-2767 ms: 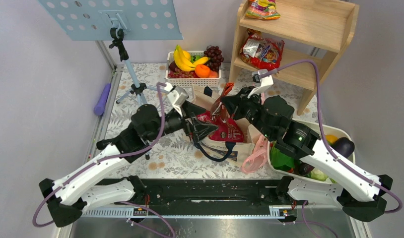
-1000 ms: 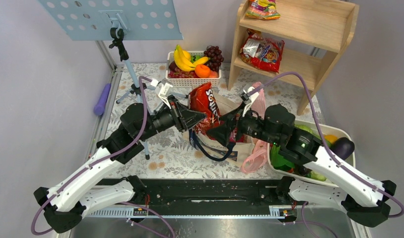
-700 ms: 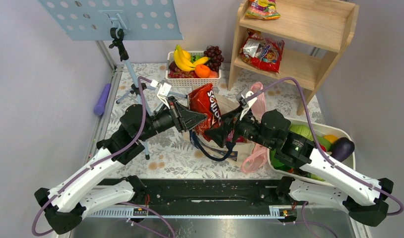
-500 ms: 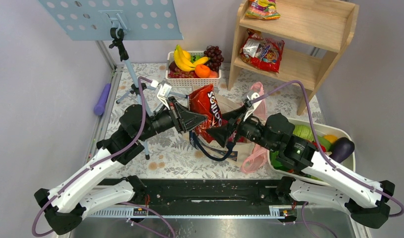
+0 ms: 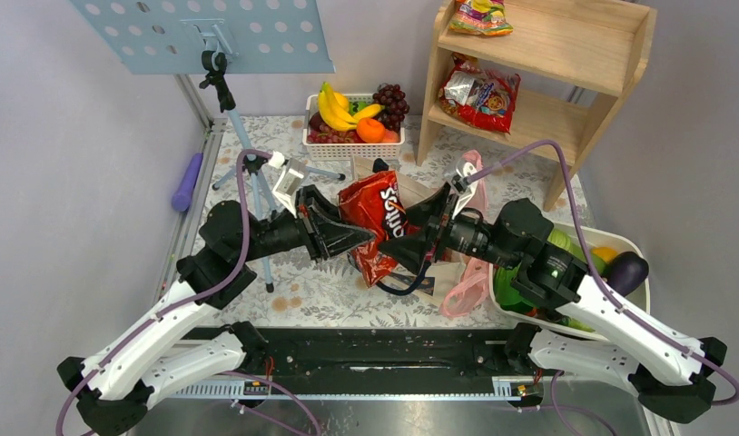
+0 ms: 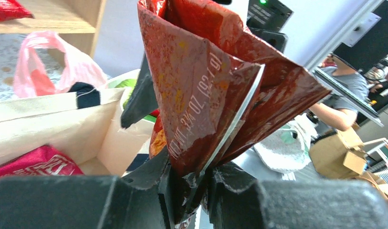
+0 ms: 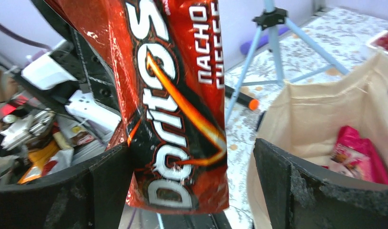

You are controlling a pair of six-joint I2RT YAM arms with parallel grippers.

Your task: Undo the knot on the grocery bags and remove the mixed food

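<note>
My left gripper (image 5: 346,238) (image 6: 196,187) is shut on the crimped edge of a red Doritos packet (image 5: 372,221) (image 6: 206,95), held in the air above the beige tote (image 5: 441,269). My right gripper (image 5: 395,247) (image 7: 201,187) is open, its jaws wide on either side of the packet's (image 7: 178,119) free end, which hangs close to one finger (image 7: 106,186). A magenta packet (image 7: 359,152) (image 6: 35,164) lies inside the tote (image 7: 316,109). Pink grocery bags (image 5: 466,283) (image 6: 44,62) lie crumpled beside the tote. The knot is out of view.
A white basket (image 5: 354,143) of bananas, grapes and an orange stands at the back. A wooden shelf (image 5: 566,54) holds snack packets. A white tub (image 5: 620,243) of produce sits at the right. A tripod stand (image 5: 248,163) rises at the left.
My left gripper has drawn back to the left and risen, tilting the Doritos packet down. My right gripper has opened and now has the packet's free end between its jaws.
</note>
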